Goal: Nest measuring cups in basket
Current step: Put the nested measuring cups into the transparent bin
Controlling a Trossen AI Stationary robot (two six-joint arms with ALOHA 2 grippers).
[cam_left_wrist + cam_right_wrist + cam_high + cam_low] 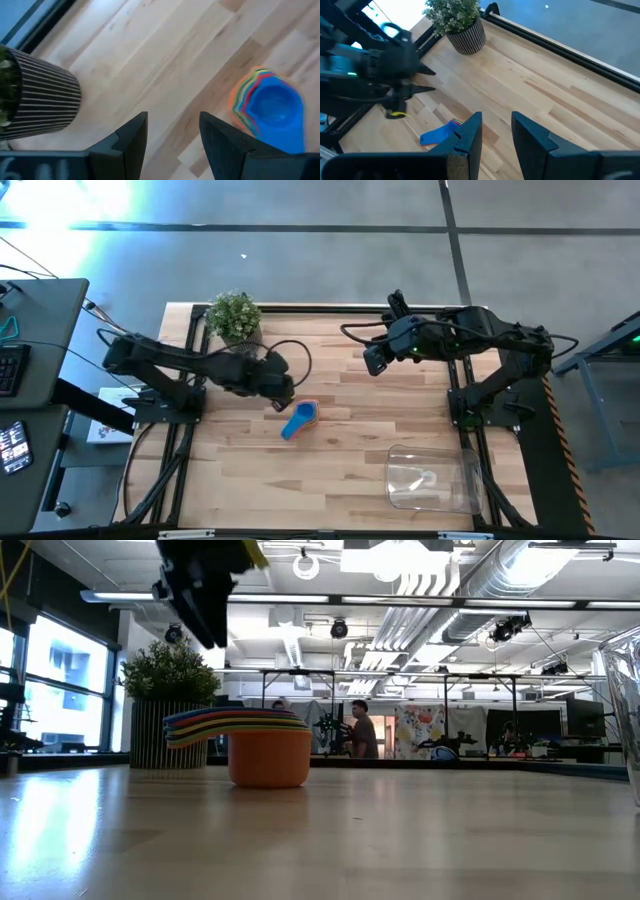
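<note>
Cups (299, 419) stand as one nested stack on the wooden worktop (350, 470), blue uppermost with orange at the base, handles fanned to one side. The stack sits near the worktop's middle, well apart from the basket (432, 478), which lies empty at the near right corner.

Left claw (283, 390) hovers above and just beside the stack, fingers spread, pinching nothing. The left wrist view shows the blue cup (275, 107) off to one side of the fingers (131, 142), not between them. Right claw (374, 360) waits raised over the far right part of the worktop, fingers spread and empty. Potted plant (235, 315) stands at the far left edge, close behind the left arm.

Judged step: stack not yet grasped; transfer to the basket remains.

Hazards:
- Offset descent: a finger may strike a rim and push or tip the stack.
- Gripping the top cup only may lift it out and leave the others behind.
- Gripping the fanned handles may let the stack pivot and separate.
- Left arm motion near the plant may knock the pot
</note>
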